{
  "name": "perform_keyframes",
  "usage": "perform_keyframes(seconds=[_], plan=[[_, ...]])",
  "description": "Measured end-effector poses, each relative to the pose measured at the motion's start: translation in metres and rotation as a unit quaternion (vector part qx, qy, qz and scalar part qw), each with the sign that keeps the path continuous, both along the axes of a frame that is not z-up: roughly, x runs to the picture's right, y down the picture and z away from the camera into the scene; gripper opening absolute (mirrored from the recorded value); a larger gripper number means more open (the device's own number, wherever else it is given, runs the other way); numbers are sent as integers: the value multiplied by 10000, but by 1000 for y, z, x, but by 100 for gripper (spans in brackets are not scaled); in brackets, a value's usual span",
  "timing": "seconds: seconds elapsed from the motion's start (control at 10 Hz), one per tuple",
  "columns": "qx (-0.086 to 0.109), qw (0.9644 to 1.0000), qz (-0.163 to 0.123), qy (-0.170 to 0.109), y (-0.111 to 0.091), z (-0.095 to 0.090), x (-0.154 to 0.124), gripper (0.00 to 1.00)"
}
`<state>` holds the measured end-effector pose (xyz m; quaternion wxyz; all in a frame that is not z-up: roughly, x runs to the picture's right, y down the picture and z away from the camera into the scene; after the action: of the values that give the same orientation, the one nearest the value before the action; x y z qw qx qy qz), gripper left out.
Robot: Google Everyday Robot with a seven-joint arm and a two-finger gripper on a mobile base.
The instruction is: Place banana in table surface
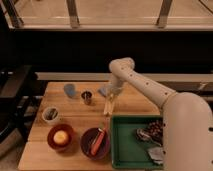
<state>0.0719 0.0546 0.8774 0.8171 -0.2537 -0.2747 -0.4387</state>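
Observation:
The pale yellow thin shapes hanging slanted just below my gripper (114, 93) are its own fingers. Whether their lower ends touch the table surface (75, 112) I cannot tell. My gripper reaches down from the white arm (142, 82) over the middle of the back half of the wooden tabletop, right of the steel cup (86, 96). It is shut with no banana in it.
A blue cup (70, 90) stands at the back left, and a blue item (103, 90) sits behind the gripper. A white bowl (50, 114), a red bowl with a round fruit (61, 137), a dark bowl with an orange stick (96, 142) and a green tray (125, 147) stand in front.

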Motion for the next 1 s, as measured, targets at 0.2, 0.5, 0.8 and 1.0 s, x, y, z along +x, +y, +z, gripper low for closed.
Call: perform_keyframes(seconds=[0.2,0.5,0.8,1.0], plan=[[28,9977,497,450,-21,-10,52,0],[-99,9876,1030,1177,-43,-13,110,0],[-437,9784,1169,1647,-42,-4,125,10],[-585,9799,1028,1609,-26,5,119,28]])
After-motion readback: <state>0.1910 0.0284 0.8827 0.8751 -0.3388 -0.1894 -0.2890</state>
